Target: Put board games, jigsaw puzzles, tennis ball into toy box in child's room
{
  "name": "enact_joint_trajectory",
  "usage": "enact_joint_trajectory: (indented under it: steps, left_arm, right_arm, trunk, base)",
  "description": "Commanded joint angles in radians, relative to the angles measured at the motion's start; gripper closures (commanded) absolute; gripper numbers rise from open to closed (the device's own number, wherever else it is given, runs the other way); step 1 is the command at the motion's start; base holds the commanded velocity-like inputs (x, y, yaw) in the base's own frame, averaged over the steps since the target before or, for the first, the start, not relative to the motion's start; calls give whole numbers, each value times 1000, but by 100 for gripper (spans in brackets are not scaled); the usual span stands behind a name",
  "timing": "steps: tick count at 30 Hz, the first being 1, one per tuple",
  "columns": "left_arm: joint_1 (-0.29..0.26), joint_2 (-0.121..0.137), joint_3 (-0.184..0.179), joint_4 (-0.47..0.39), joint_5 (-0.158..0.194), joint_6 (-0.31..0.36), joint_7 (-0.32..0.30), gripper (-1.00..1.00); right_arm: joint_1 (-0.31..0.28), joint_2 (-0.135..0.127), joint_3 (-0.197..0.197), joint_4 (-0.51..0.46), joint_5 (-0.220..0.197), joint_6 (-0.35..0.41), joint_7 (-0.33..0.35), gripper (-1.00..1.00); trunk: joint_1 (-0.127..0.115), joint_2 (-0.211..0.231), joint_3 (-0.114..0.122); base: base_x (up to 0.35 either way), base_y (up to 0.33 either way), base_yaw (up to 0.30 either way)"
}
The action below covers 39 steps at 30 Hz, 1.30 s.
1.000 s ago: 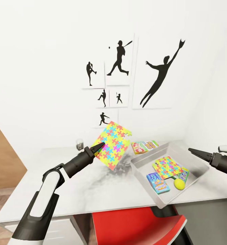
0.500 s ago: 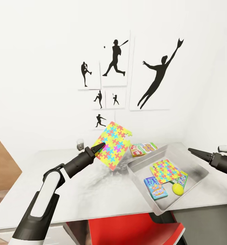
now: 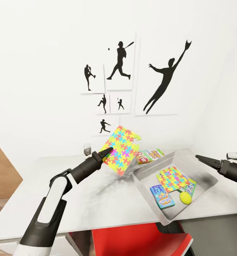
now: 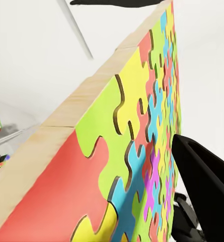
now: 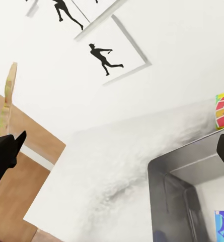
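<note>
Left gripper (image 3: 107,153) pinching jigsaw puzzle (image 3: 121,150) above table (image 3: 79,199) (wooden edge visible from wrist), right gripper (image 3: 199,156) open.

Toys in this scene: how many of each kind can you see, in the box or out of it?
Jigsaw puzzles: 2, one held by the left gripper at, one in the toy box at
Board games: 3
Tennis ball: 1
Total: 6

Left arm (image 3: 50,199) has a white shell over black joints; both forearms taper into slim, pointed black jaws.
</note>
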<state>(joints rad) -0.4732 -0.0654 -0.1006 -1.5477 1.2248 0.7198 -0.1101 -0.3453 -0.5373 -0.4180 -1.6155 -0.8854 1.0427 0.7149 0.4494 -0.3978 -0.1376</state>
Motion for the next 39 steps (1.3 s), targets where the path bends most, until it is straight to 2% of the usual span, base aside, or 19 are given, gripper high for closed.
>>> enact_joint_trajectory:
  steps: [1,10,21,39]
  left_arm:
    - [-4,-5,1,2,-3,4,1,100]
    - [-7,-17,2,11,0,4,-1,100]
    - [-7,-16,2,11,-2,4,-3,100]
    - [-7,-15,3,11,5,4,-6,100]
  right_arm:
    - [-1,0,-1,0,5,5,6,-100]
    - [-2,-5,1,1,5,5,5,-100]
    - [-3,-6,10,1,7,5,4,-100]
    - [-3,-3,13,1,9,5,-1,-100]
  trunk:
    - [1,-2,-2]
    - [1,-2,-1]
    - [1,-2,4]
    - [1,-2,6]
  base:
    - [1,-1,-90]
    - [0,0,-196]
    - [0,0,-251]
    - [0,3,-57]
